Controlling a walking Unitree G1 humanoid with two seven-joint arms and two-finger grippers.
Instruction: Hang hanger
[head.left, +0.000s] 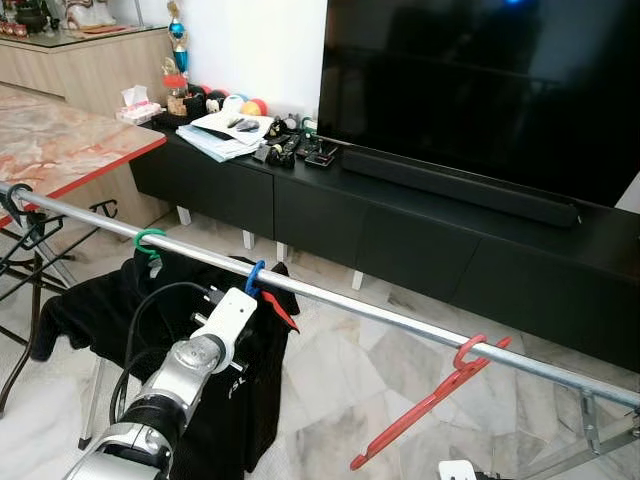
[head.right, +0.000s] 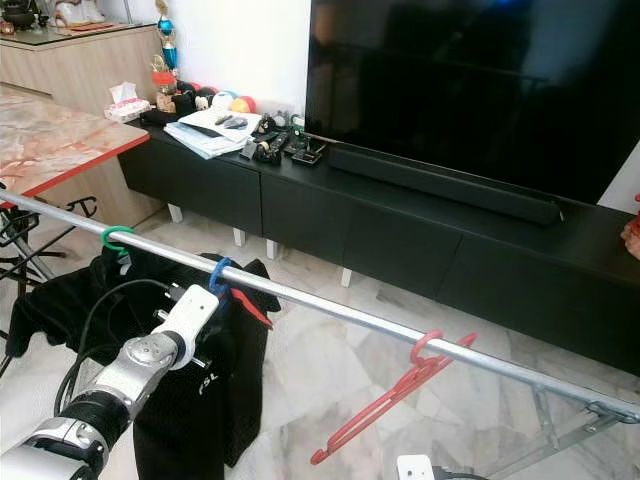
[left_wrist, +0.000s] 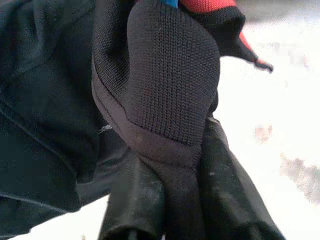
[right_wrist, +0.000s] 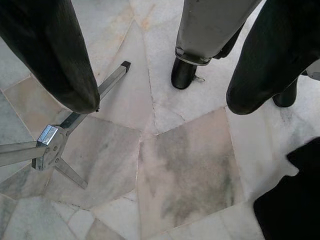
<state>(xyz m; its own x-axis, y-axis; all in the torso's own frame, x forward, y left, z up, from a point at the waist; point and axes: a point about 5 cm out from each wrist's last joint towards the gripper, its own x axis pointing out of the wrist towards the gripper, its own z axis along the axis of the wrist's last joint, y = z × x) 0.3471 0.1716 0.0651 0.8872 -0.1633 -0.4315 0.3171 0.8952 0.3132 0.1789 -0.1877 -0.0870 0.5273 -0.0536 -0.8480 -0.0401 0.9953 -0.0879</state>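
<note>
The left gripper (left_wrist: 170, 200) is clamped on the black garment (head.left: 225, 400) under the blue hanger (head.left: 256, 276), already hooked mid-rail (head.left: 400, 315), so pulling back before letting go could drag it off; the right gripper (right_wrist: 160, 55) hangs spread above the floor

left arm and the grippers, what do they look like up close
The left arm is silver metal with a ribbed black collar near the elbow, a white block at the wrist and a black cable looping alongside. The left gripper has two long, scuffed matte-black fingers. The right gripper has the same thick black fingers.
</note>
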